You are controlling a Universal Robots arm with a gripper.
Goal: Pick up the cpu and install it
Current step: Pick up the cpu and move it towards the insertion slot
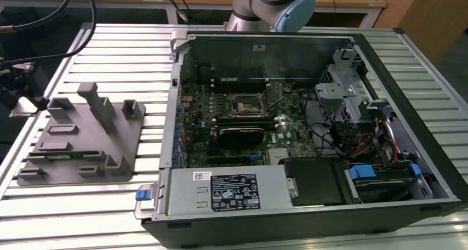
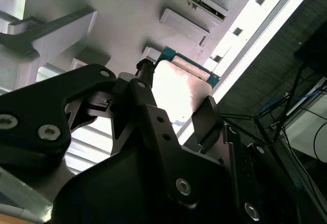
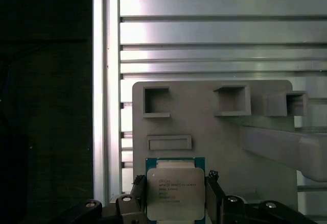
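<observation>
Two fingers [image 3: 138,189] of my pincer [image 3: 175,197] are closed against opposite edges of the cpu [image 3: 175,189]. The chip sits squarely between them, with its silver top showing and a thin green rim around it. In the second wrist view the same grip shows from the side, with one finger on each flank of the bright chip. Just beyond my fingertips lies a grey fixture plate [image 3: 214,132] with square pockets [image 3: 157,101] and a shallow rectangular recess [image 3: 169,142] close ahead of the cpu. The chip is not resting on the plate but held clear of it. Further out past the plate runs the ribbed metal table [image 3: 204,30]. In the exterior view an open computer case [image 1: 409,96] stands on that table, its motherboard socket [image 1: 243,104] exposed.
</observation>
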